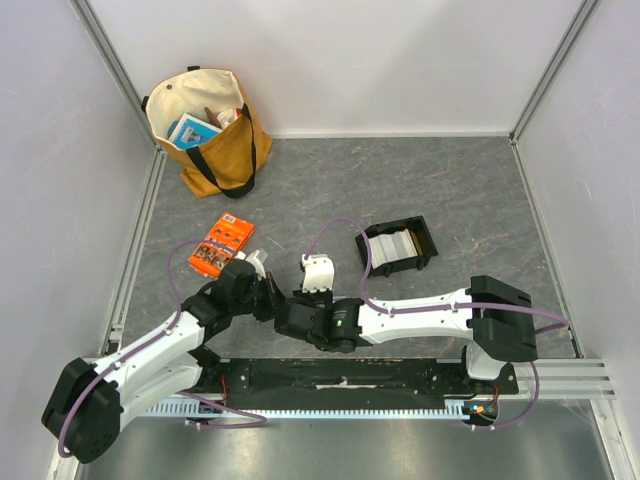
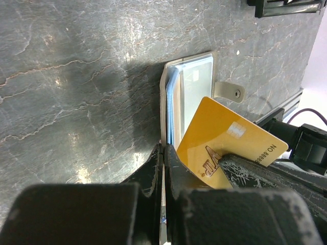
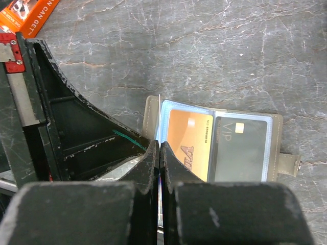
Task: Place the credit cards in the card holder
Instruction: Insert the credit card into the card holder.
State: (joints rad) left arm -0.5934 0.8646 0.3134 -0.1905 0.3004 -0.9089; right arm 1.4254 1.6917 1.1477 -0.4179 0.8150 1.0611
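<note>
At the card holder, two cards

The card holder lies open and flat at centre right of the right wrist view. It is olive-grey, with clear sleeves and a snap tab on its right edge. An orange card sits flat in its left sleeve, and a dark grey card fills the right sleeve. A stack of pale cards sits right of centre in the top view.

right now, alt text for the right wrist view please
An open card holder lies on the grey table, an orange card beside a sleeved dark card. The shut right gripper holds another orange card above the holder; the left gripper sits alongside.
</note>
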